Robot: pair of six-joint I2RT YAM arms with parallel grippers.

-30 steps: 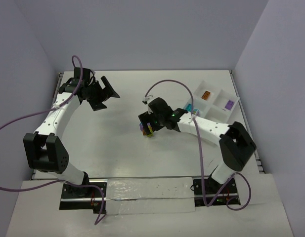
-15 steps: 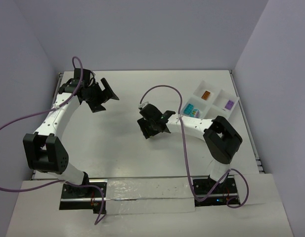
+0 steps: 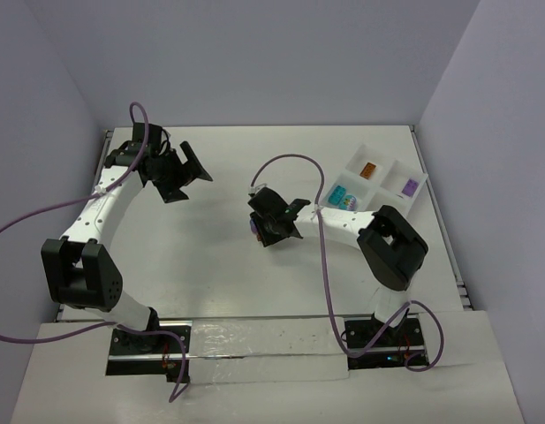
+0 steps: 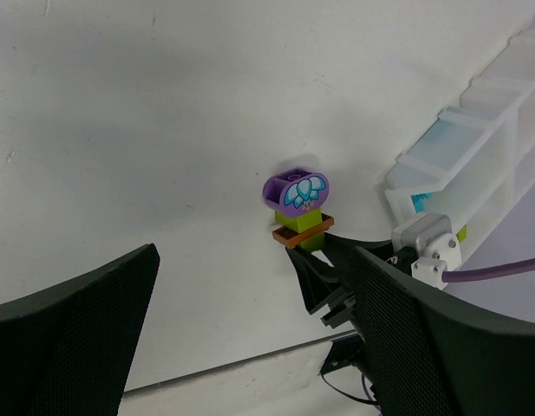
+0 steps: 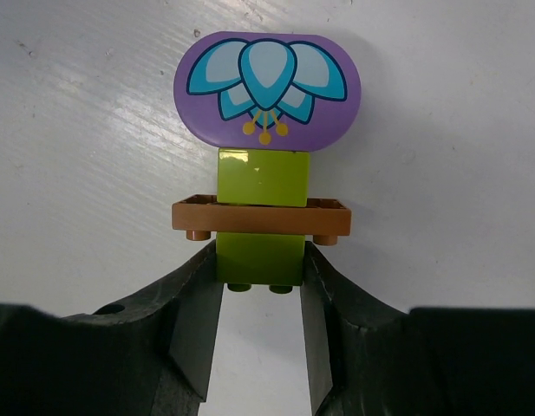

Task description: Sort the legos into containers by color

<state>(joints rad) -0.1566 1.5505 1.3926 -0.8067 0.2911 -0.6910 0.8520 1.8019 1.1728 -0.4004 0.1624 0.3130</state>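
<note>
Right wrist view: one brick stack [image 5: 264, 165] on the white counter [image 5: 85, 156]. From the far end it reads as a purple oval tile printed with a blue flower, a lime green brick, a thin orange-brown plate, then a second lime green brick. The right claw [image 5: 259, 299] pinches that last lime brick, one dark finger pressed to each side.

Top external view: the same stack [image 3: 255, 227] sits mid-counter at the right claw's tip, well apart from the white divided tray [image 3: 378, 203] at the far right. Tray contents, each in a separate compartment: one orange brick [image 3: 368, 170], one purple brick [image 3: 411, 186], cyan pieces [image 3: 341, 194].

The left claw [image 3: 177, 170] is spread wide (nothing between its fingers), at the far left.
</note>
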